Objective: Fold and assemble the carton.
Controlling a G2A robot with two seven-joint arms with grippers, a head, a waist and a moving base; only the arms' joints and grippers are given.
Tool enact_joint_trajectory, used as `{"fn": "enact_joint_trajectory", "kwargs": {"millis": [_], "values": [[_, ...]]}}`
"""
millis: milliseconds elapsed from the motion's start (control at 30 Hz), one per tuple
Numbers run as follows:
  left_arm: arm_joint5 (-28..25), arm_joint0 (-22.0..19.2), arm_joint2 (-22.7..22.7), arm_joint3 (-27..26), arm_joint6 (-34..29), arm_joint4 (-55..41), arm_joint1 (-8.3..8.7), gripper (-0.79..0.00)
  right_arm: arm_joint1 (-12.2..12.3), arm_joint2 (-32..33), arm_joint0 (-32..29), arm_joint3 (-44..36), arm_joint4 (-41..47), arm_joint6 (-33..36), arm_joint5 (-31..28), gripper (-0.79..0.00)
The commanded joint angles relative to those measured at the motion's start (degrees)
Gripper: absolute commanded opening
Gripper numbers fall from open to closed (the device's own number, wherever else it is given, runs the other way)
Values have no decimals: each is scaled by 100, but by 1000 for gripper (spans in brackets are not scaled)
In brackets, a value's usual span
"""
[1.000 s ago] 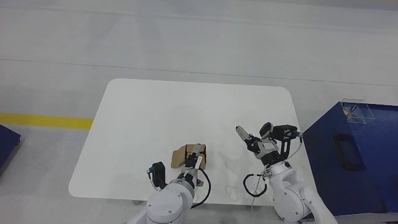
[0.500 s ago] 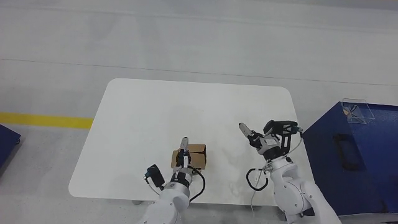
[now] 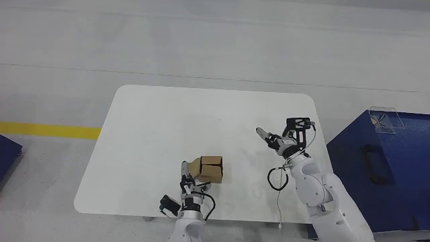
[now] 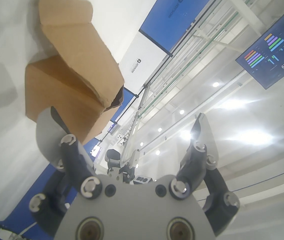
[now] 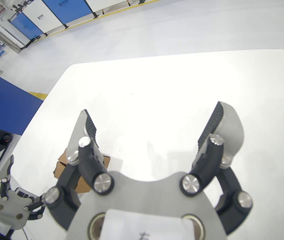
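Silver left gripper (image 4: 125, 116) has backed off toward six o'clock, jaws wide and empty. It leaves the cardboard carton (image 3: 209, 169) free near the table's (image 3: 168, 121) six o'clock edge, flaps unclosed, so folding probably needs a fresh grasp. At three o'clock the right gripper (image 5: 154, 108) gapes wide too.

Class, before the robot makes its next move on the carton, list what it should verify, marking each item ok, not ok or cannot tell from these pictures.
1. Left gripper open and empty: ok, fingers spread with nothing between them.
2. Right gripper open and empty: ok.
3. Right gripper apart from the carton: ok, it hangs over bare table to one side.
4. Carton resting on the table: ok, near the front edge.
5. Carton fully closed: not ok, a flap gapes along one edge.
6. Left gripper free of contact with the carton: cannot tell, one finger overlaps it in the wrist view.
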Motion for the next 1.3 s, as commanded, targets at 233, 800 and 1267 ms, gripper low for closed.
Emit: {"fn": "enact_joint_trajectory", "kwargs": {"millis": [233,800,1267], "values": [[-586,-24,-20,542,485,335,-183,0,-121,-699,396,596,-61,157,-225,0],[-690,-282,-246,1138,259,401,-431,0,-176,-1294,314,966,-708,-82,-1198,0],[-875,-193,-521,1182,34,467,-555,0,-279,-1680,466,1288,-1416,-263,-854,0]]}}
